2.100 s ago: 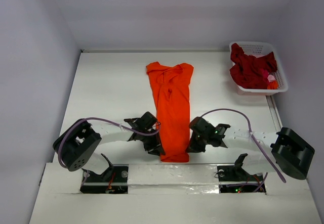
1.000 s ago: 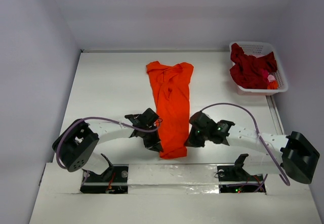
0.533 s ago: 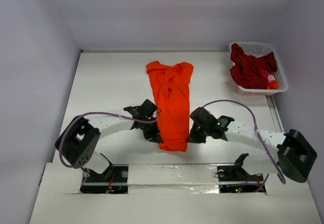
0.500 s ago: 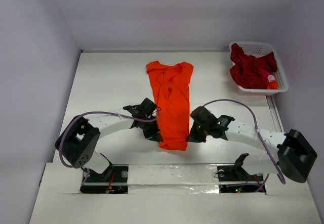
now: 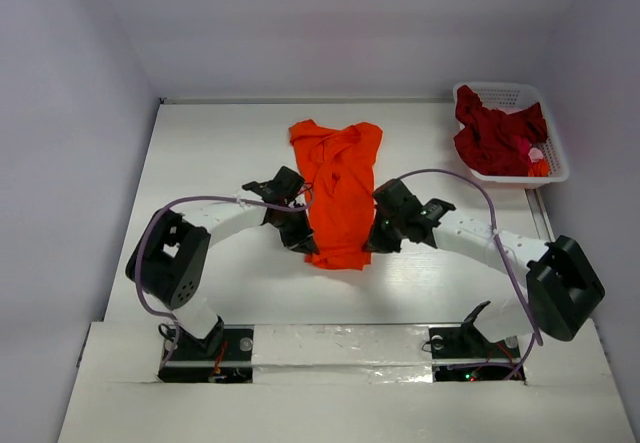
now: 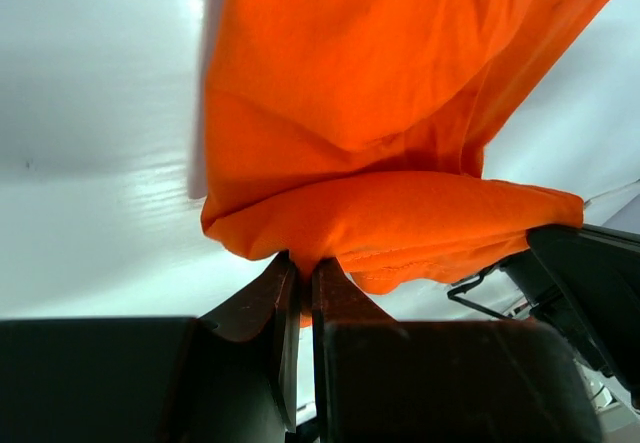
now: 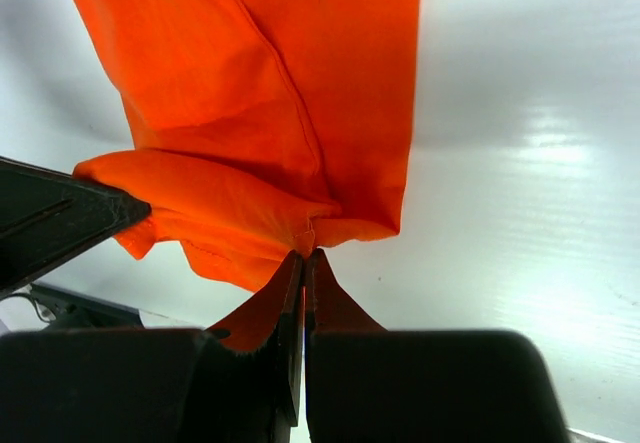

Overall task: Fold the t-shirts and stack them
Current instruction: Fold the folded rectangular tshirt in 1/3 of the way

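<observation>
The orange t-shirt [image 5: 338,178] lies lengthwise in the middle of the table, its near hem lifted and doubled back over the body. My left gripper [image 5: 306,245] is shut on the hem's left corner [image 6: 300,253], and the cloth [image 6: 380,113] bulges just above the fingertips. On the other side, my right gripper [image 5: 371,242] is shut on the right corner [image 7: 303,253], with the orange cloth [image 7: 270,83] hanging in front of it. A dark red t-shirt [image 5: 490,133] lies crumpled in the basket.
The white latticed basket [image 5: 500,90] stands at the far right corner and also holds small pink and orange scraps. White walls close in the table at the left, the back and the right. Purple cables loop over both arms.
Both grippers have carried the orange t-shirt's near hem away from the arm bases towards the far side, so the visible length of the shirt has shortened. The right grip stayed shut, and the left closed further.
</observation>
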Action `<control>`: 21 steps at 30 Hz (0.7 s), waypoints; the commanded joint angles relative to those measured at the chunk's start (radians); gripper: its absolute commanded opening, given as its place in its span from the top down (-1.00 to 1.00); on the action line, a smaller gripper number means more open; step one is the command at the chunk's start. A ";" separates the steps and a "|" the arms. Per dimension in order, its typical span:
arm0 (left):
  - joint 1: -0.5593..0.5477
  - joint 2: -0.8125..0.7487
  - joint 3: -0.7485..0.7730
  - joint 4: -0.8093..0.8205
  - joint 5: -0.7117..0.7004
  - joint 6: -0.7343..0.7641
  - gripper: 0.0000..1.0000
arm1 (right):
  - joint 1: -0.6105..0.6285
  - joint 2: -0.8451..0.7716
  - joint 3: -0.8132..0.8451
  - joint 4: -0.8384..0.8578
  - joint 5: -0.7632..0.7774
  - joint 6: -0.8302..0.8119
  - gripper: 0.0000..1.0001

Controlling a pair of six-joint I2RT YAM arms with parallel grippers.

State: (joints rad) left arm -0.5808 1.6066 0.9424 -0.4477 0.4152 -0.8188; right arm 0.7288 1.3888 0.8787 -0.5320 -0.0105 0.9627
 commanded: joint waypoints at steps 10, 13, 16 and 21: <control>0.049 0.105 0.194 -0.109 -0.010 0.093 1.00 | -0.078 0.102 0.108 -0.039 -0.016 -0.120 1.00; 0.073 0.127 0.225 -0.121 -0.010 0.110 1.00 | -0.078 0.139 0.131 -0.036 -0.020 -0.134 1.00; 0.085 0.144 0.254 -0.132 -0.012 0.122 1.00 | -0.088 0.164 0.164 -0.043 -0.019 -0.148 1.00; 0.104 0.159 0.292 -0.152 -0.007 0.138 1.00 | -0.117 0.182 0.221 -0.068 -0.016 -0.179 1.00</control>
State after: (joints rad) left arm -0.4957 1.7695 1.1854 -0.5541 0.4274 -0.7151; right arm 0.6361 1.5707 1.0393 -0.5526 -0.0395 0.8299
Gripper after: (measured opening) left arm 0.025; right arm 0.021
